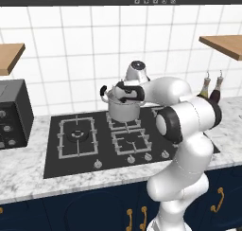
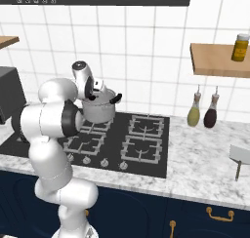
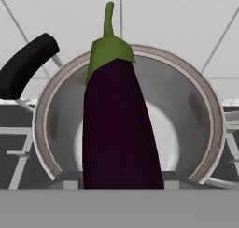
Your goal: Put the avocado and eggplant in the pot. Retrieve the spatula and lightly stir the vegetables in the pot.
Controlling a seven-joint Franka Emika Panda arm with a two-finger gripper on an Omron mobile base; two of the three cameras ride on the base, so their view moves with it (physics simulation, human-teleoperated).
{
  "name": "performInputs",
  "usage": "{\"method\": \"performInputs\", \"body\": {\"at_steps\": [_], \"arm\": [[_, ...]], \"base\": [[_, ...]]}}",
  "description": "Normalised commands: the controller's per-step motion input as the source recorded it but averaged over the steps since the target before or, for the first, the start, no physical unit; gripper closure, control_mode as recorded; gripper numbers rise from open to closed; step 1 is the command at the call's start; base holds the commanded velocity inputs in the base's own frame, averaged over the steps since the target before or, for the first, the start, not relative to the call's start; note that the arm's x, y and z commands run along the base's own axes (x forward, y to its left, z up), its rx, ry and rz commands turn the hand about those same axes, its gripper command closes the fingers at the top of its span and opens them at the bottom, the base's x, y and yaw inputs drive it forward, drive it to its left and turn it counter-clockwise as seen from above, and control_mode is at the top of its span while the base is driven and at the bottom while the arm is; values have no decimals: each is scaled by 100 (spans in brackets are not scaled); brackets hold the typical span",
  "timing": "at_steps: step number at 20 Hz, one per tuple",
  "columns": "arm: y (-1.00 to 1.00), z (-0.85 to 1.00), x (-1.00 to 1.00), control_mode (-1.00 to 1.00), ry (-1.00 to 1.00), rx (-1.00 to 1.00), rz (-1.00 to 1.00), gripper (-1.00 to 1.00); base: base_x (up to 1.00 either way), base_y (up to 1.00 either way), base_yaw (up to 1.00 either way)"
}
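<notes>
The dark purple eggplant (image 3: 119,129), green cap upward in the hand view, hangs just above the open mouth of the steel pot (image 3: 198,129), and my fingertips show on either side of it. My gripper (image 1: 115,91) is shut on it directly over the pot (image 1: 124,109), which stands on the rear middle burner with a black loop handle (image 3: 28,63) at its rim. What shows of the pot's inside is bare steel; the avocado is out of view. The spatula (image 2: 238,169) lies far right on the counter, its thin pale handle toward the front edge.
The black hob (image 1: 75,135) has bare burners to the left and front of the pot. Two bottles (image 2: 194,112) (image 2: 211,114) stand against the back wall on the right. A dark oven box (image 1: 12,114) sits at left. A wooden shelf (image 2: 215,61) carries a jar (image 2: 239,47).
</notes>
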Motion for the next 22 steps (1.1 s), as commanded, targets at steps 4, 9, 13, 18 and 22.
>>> {"method": "performInputs", "body": {"at_steps": [4,9,13,18,22], "arm": [[0,0,65,-100,1,2,-3,100],[-4,-12,42,-100,7,1,-6,100],[-6,-24,10,-100,12,1,-6,100],[0,-15,16,-100,12,0,-6,-100],[-2,-20,10,-100,11,0,-5,-100]], "base": [[0,0,0],[0,0,0],[0,0,0],[0,0,0],[0,0,0]]}}
